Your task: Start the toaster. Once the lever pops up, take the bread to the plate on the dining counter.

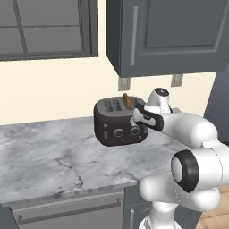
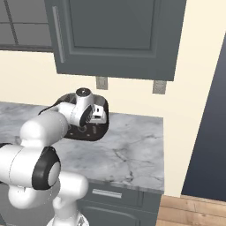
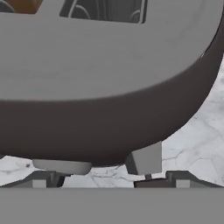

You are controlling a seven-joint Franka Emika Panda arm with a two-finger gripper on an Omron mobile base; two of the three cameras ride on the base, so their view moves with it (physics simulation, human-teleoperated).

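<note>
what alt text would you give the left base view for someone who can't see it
A dark glossy toaster sits on a grey-veined marble counter with a tan bread slice standing up out of a top slot, while the white robot arm reaches in from the lower right, its tool at the toaster's right end. Grey cabinets hang above.

Toaster [image 1: 117,126] blocks ahead (counter [image 1: 40,156] left free).

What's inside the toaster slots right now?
A tan bread slice stands up out of one slot of the toaster. The neighbouring slots look empty from the left base view; the arm covers the toaster's right end.
</note>
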